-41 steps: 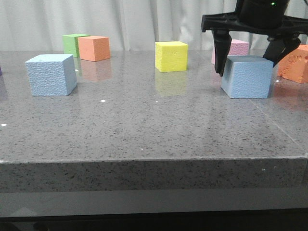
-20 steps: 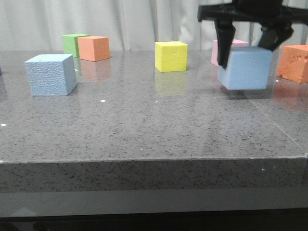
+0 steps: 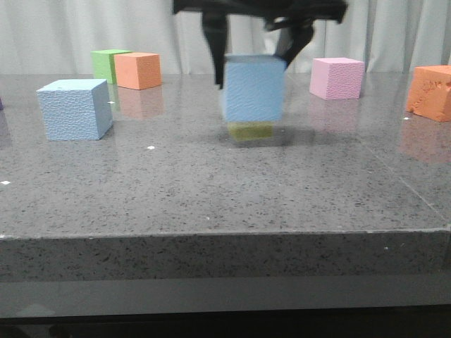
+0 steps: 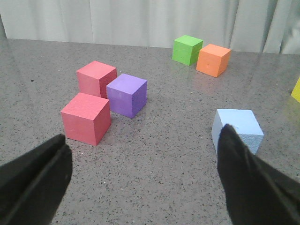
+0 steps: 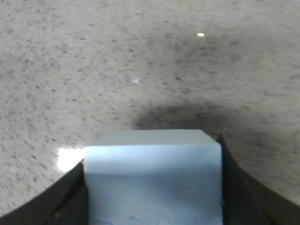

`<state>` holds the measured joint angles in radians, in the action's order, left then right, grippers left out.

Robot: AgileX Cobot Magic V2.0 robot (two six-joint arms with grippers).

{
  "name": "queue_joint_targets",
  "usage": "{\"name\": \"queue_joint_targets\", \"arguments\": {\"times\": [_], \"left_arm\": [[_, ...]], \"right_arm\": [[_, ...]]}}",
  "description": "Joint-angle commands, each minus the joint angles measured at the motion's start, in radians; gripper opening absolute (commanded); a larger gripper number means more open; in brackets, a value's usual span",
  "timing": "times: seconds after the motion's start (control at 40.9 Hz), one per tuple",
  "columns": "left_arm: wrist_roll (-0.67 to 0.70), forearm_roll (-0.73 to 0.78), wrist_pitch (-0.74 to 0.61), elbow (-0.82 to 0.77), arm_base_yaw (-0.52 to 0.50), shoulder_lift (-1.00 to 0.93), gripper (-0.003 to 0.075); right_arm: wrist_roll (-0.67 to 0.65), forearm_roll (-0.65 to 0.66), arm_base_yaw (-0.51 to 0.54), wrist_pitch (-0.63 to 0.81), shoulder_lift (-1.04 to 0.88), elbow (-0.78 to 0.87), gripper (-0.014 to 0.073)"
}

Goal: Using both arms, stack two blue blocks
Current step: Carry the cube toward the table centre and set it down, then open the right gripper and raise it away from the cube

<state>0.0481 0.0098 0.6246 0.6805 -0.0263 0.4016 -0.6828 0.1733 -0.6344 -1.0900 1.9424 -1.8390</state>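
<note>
This looks like a robot test bench in a lab rather than a home or shop. A grey speckled stone-look tabletop (image 3: 211,190) fills the lower and middle frame of the front view, with a thick squared front edge. Behind it, across the whole top of the frame, hangs a plain pale pleated curtain (image 3: 84,32) that closes off the background. The only objects laid out are plain coloured foam cubes scattered about, some close together: a green cube (image 3: 106,63) and an orange cube (image 3: 138,70) at upper left, a pink cube (image 3: 337,77) at upper right, and red cubes (image 4: 86,117) with a purple cube (image 4: 126,94) in the left wrist view.
</note>
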Motion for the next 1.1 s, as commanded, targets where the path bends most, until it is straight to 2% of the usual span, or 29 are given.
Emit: {"name": "queue_joint_targets", "arguments": {"times": [0.0,0.294,0.343,0.49,0.538,0.734,0.808,1.003,1.077], "left_arm": [[0.0,0.001,-0.074,0.027,0.007,0.016,0.0617],[0.0,0.001,-0.074,0.027,0.007,0.016,0.0617],[0.0,0.001,-0.074,0.027,0.007,0.016,0.0617],[0.0,0.001,-0.074,0.027,0.007,0.016,0.0617],[0.0,0.001,-0.074,0.027,0.007,0.016,0.0617],[0.0,0.001,-0.074,0.027,0.007,0.016,0.0617],[0.0,0.001,-0.074,0.027,0.007,0.016,0.0617],[0.0,0.001,-0.074,0.027,0.007,0.016,0.0617],[0.0,0.001,-0.074,0.027,0.007,0.016,0.0617]], "right_arm": [[-0.021,0.037,-0.008,0.035,-0.012,-0.068,0.0381],[-0.02,0.014,-0.007,0.047,0.024,-0.074,0.0387],[-0.02,0.013,-0.007,0.052,0.027,-0.074,0.0409],[-0.02,0.005,-0.007,0.086,0.027,-0.074,0.0584],[-0.02,-0.002,-0.007,0.089,0.026,-0.079,0.0612],[-0.012,-0.002,-0.002,0.031,-0.002,-0.143,0.0622],[0.053,-0.007,-0.002,0.011,-0.041,-0.165,0.0622],[0.418,-0.035,0.006,-0.077,-0.197,-0.166,0.0622],[0.505,-0.047,0.027,-0.123,-0.248,-0.153,0.0622]]}}
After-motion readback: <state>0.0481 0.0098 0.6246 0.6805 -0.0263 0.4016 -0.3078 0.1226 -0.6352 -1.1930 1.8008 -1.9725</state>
